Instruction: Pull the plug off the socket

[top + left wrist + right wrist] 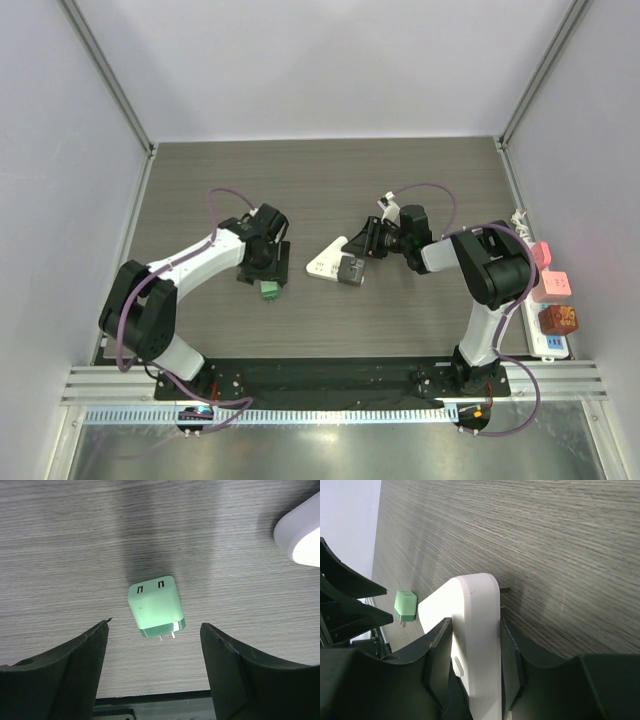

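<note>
The mint-green plug (pixel 156 606) lies on the wood-grain table, its two prongs pointing toward the table's front edge, and nothing touches it. My left gripper (pixel 154 629) hovers over it, open, a finger well clear on either side. From above, the plug (pixel 270 290) shows just below the left gripper (pixel 262 272). The white socket (pixel 475 630) lies flat, separate from the plug, and my right gripper (pixel 474 647) is shut on it with both pads flat against its sides. The top view shows the socket (pixel 326 262) left of the right gripper (pixel 368 243).
A grey adapter (pixel 351 270) sits against the socket's right end. A white power strip (pixel 540 335) with a pink block (pixel 549 283) and a brown block (pixel 558 319) lies along the right wall. Enclosure walls ring the table.
</note>
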